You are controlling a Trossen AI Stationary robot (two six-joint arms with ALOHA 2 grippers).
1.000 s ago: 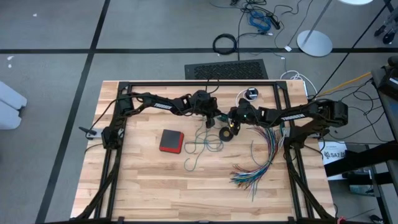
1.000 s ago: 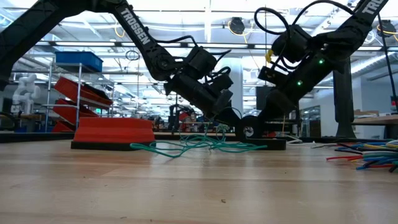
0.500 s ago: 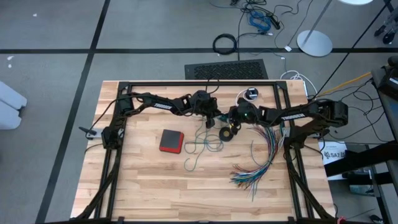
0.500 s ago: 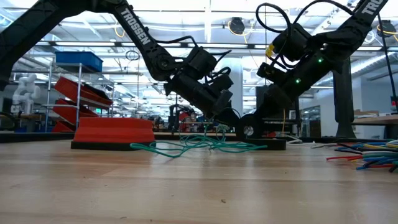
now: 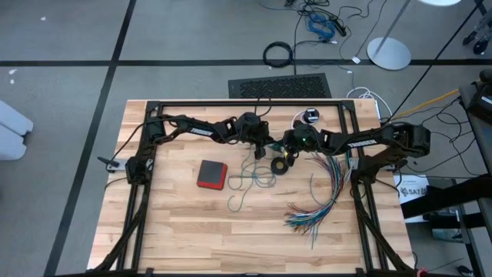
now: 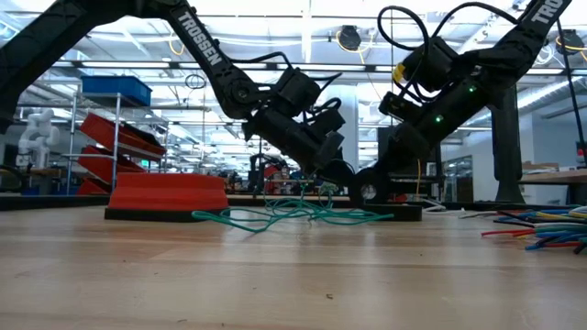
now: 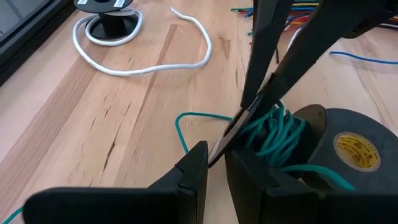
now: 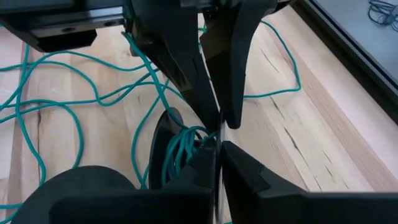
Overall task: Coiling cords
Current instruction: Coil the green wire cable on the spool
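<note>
The left gripper (image 7: pixel 214 163) has its jaws nearly pressed together, with only a narrow slit between them. The right gripper (image 8: pixel 216 149) has its jaws pressed together, tip to tip with the left pair. Whether either pair pinches a strand, you cannot tell; the green cord (image 8: pixel 180 149) bunches right at the meeting point.

Note that this bunch sits beside the black tape roll (image 7: pixel 339 152), which lies on the surface (image 5: pixel 184 223) just beside both grippers. The rest of the green cord (image 5: pixel 250 178) sprawls in loose loops toward the red box (image 5: pixel 212 174). The white cord (image 7: pixel 146 59) lies well apart, partly wound at its round black-and-white spool (image 7: pixel 112 15).

Expect the green cord to be light, limp and prone to tangling; it will likely slip from a loose pinch. Take hold of a single strand near the bunch, not the whole tangle. Keep clear of the coloured wire bundle (image 5: pixel 323 204).
</note>
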